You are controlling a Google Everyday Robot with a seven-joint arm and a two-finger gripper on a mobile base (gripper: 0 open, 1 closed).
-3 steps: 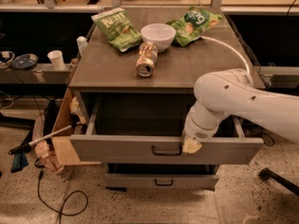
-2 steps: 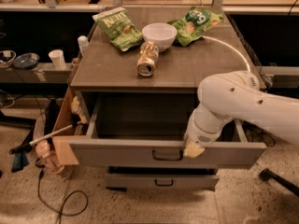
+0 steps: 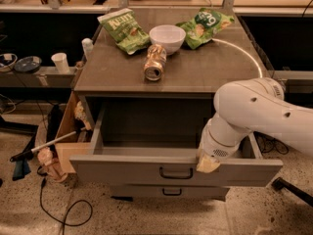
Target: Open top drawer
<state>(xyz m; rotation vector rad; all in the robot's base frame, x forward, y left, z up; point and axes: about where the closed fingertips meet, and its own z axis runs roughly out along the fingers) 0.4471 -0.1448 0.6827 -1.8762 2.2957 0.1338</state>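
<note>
Gripper (image 3: 208,163) sits at the top edge of the drawer (image 3: 117,171) front, just right of the handle (image 3: 176,173); we cannot tell whether it grips or is released. Drawer is pulled well out from under the table (image 3: 210,67), front facing us, long axis left-right. Versus a second ago we see the drawer further out, and the gripper has come with it.
</note>
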